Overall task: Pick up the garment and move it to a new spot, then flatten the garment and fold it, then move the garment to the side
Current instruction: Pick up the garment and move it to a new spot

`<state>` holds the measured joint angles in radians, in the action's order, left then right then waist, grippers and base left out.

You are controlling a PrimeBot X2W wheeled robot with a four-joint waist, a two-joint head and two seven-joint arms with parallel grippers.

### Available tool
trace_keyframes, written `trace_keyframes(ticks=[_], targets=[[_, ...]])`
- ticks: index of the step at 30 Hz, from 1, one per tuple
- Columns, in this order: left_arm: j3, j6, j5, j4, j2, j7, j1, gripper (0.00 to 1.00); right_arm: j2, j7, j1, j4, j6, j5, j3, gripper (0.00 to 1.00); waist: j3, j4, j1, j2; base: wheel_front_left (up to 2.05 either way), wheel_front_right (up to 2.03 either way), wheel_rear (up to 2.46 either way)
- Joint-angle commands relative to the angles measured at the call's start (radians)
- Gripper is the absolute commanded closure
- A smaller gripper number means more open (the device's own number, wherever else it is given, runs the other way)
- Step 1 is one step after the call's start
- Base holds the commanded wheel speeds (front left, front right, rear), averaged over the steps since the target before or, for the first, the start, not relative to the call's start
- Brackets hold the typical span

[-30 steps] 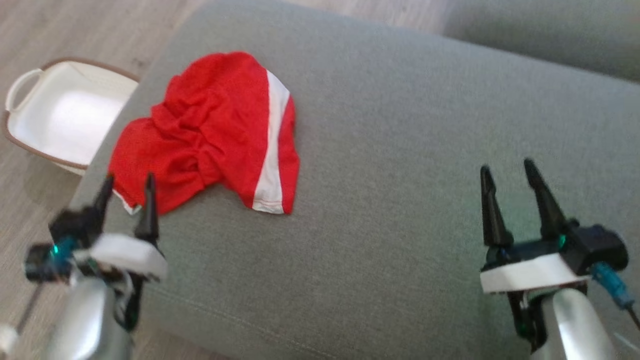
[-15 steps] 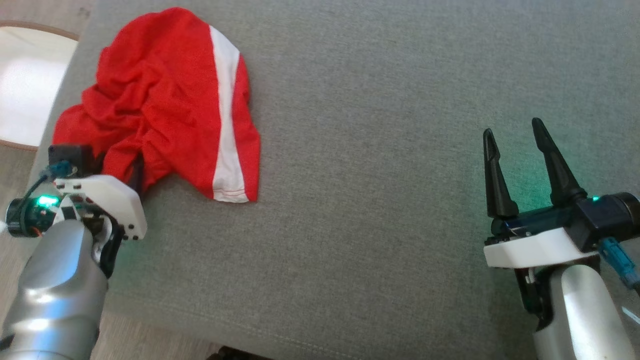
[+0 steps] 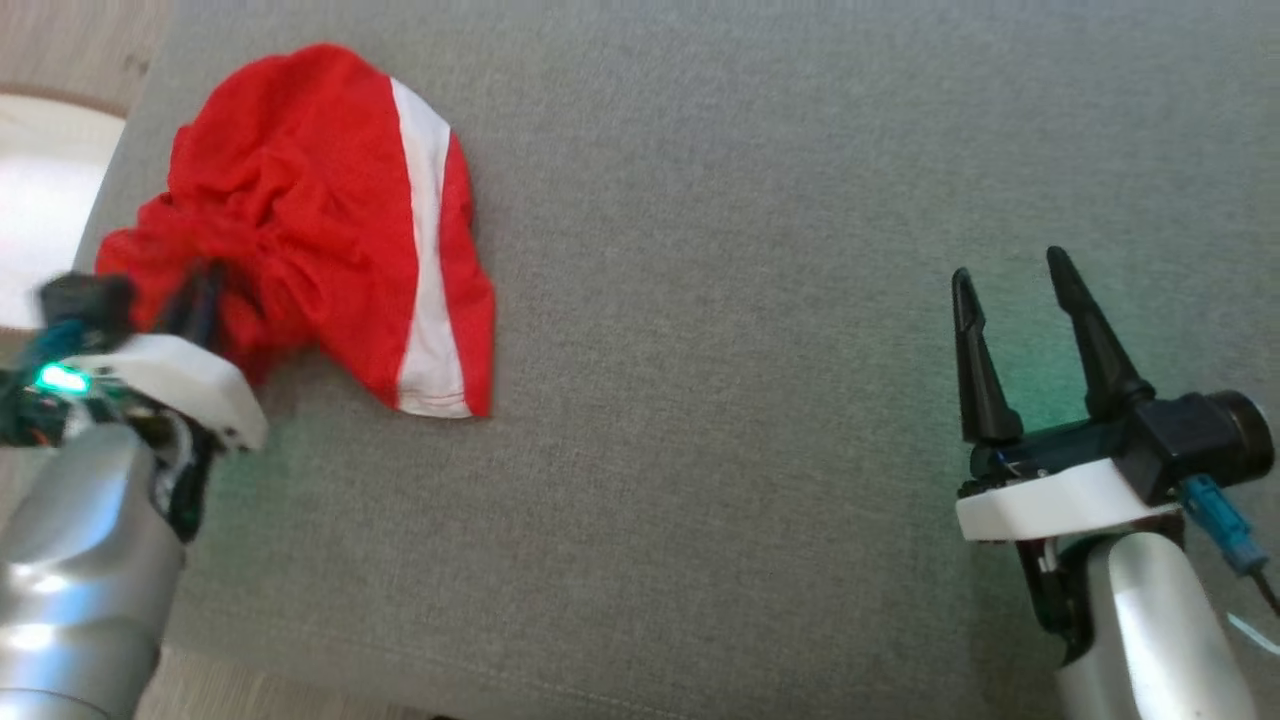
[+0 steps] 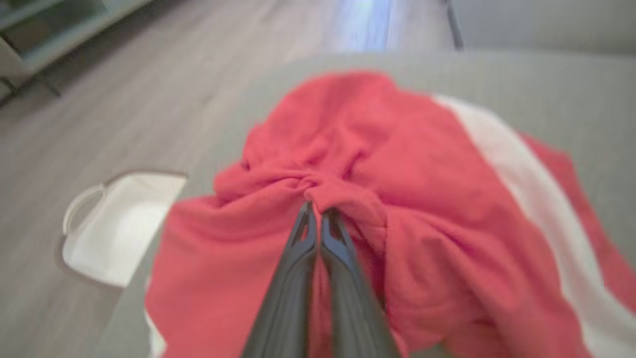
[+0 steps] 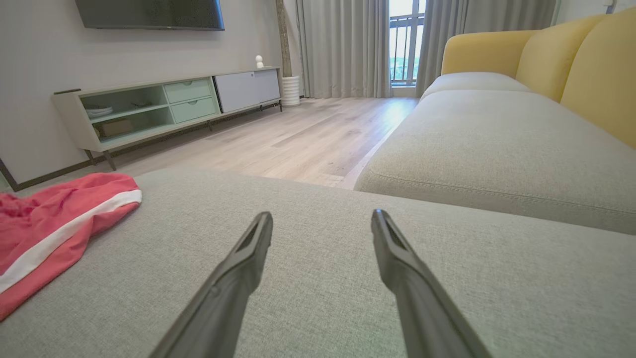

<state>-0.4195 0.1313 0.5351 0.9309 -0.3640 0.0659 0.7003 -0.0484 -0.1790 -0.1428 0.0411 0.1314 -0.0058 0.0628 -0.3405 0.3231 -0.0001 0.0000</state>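
Observation:
The garment (image 3: 310,220) is a crumpled pair of red shorts with a white side stripe, lying at the far left of the grey cushion (image 3: 760,300). My left gripper (image 3: 200,285) is at its near left edge, shut on a bunched fold of the red cloth; in the left wrist view the two fingers (image 4: 318,233) meet with the garment (image 4: 397,199) pinched at their tips. My right gripper (image 3: 1010,285) hovers open over bare cushion at the right, far from the cloth. The right wrist view has the garment (image 5: 54,223) at its left edge.
A white basket (image 4: 114,228) with a handle stands on the wooden floor left of the cushion (image 4: 546,74). A second grey cushion (image 5: 497,144) and yellow backrests (image 5: 561,54) lie beyond, with a low TV cabinet (image 5: 164,104) across the room.
My left gripper has reached into the garment's near edge and shut on a fold. The head camera has shifted, so the scene sits differently. The right gripper has stayed open.

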Motion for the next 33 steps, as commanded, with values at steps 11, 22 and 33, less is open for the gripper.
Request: trace_keyframes(ticks=[11, 22, 33], targets=[[0.090, -0.050, -0.071, -0.281, -0.074, 0.195, 0.047, 1.00, -0.002, -0.064, -0.009, 0.052, -0.001, 0.083, 0.060, 0.00, 0.129, -0.129, 0.0001, 0.0000, 0.00, 0.00, 0.00], [-0.028, -0.063, -0.158, -0.622, 0.025, 0.172, -0.008, 1.00, -0.002, -0.082, -0.025, 0.076, -0.001, 0.149, 0.083, 0.00, 0.131, -0.302, 0.0001, 0.0000, 0.00, 0.00, 0.00], [-0.129, -0.055, -0.193, -0.592, 0.142, 0.124, 0.114, 1.00, -0.002, -0.083, -0.060, 0.038, -0.001, 0.198, 0.083, 0.00, 0.051, -0.438, 0.0001, 0.0000, 0.00, 0.00, 0.00]])
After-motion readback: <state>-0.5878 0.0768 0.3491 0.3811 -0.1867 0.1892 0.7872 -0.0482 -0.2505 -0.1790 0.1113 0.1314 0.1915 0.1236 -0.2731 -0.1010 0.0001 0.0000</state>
